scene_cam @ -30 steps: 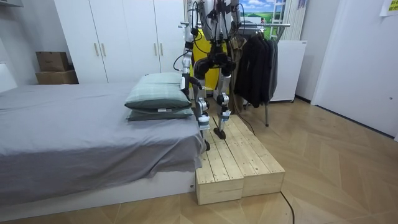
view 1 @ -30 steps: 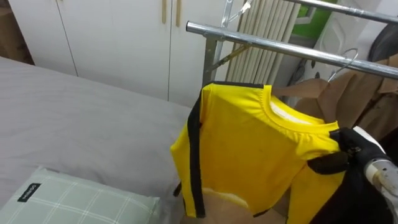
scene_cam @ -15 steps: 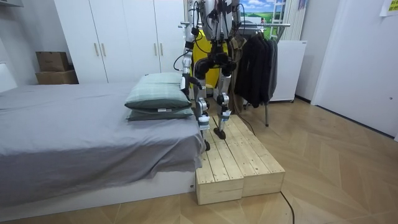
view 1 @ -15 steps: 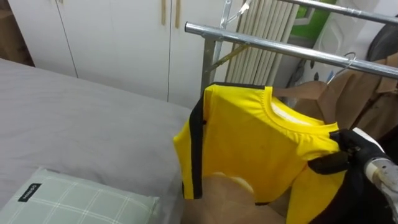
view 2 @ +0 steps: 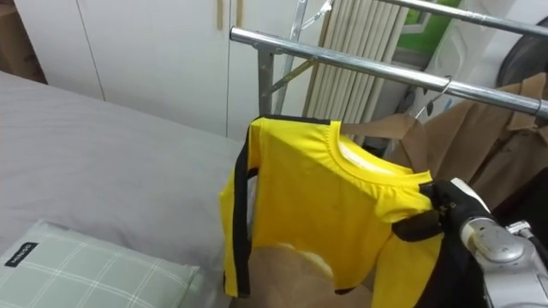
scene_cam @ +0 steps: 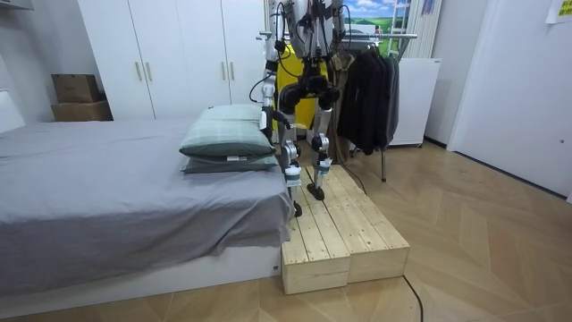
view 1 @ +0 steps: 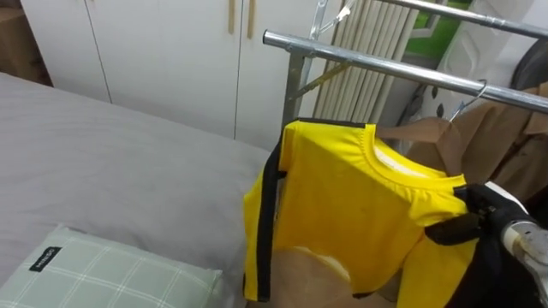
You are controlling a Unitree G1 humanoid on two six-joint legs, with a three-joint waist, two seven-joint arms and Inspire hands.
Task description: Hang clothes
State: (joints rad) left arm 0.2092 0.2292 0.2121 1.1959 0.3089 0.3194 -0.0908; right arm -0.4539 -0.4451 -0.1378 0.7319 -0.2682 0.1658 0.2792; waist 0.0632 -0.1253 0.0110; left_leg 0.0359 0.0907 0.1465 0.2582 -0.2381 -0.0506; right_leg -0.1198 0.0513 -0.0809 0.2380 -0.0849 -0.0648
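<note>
The right hand (view 1: 478, 204) is black with a rounded silver-white wrist; the legs are black and silver.

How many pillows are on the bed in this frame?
2, stacked at the edge of the bed beside the robot: a green checked pillow on top, a greyish pillow under it. None seems hidden.

A wide bed (view 1: 120, 162) covered in a smooth grey sheet spans the frame's left, a pale green checked pillow (view 1: 111, 275) lying on it at lower left. A slatted pale-wood platform (scene_cam: 344, 234) rests on the parquet floor (scene_cam: 483, 224).
</note>
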